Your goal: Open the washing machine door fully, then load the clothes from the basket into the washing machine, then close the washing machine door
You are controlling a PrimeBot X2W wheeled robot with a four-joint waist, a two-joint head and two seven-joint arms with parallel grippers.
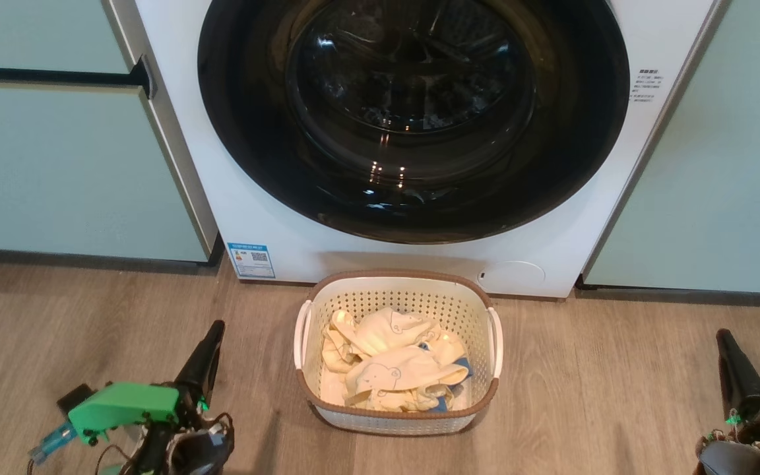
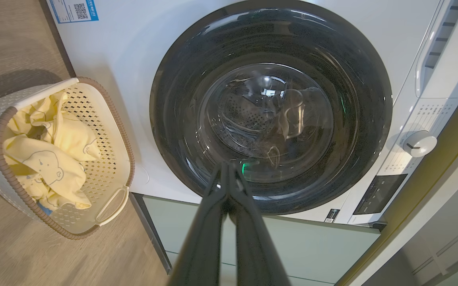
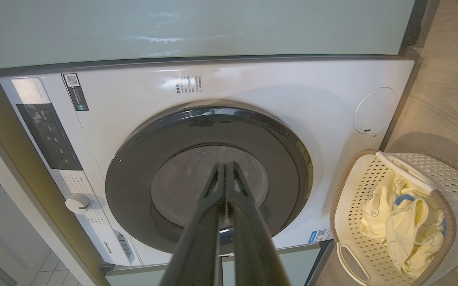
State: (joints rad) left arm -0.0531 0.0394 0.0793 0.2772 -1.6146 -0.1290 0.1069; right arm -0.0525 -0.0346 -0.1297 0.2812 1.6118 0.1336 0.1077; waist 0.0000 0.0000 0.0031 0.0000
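The white washing machine (image 1: 274,218) fills the top of the head view, its round black-rimmed door (image 1: 413,112) slightly ajar. On the wood floor just before it stands the cream basket (image 1: 396,290), holding pale yellow clothes (image 1: 393,366) with a blue piece among them. My left gripper (image 1: 215,330) is shut and empty at the lower left, well clear of the basket. At the lower right my right gripper (image 1: 723,336) is shut and empty too. In the left wrist view the shut fingertips (image 2: 227,169) point at the door (image 2: 270,103); in the right wrist view the gripper (image 3: 226,167) also faces the door (image 3: 209,178).
Pale green cabinet panels (image 1: 57,158) flank the machine on both sides (image 1: 729,165). A blue label sticker (image 1: 251,258) sits at the machine's lower left corner. The control panel and knob (image 2: 418,143) lie at the machine's top. Open wood floor (image 1: 591,382) surrounds the basket.
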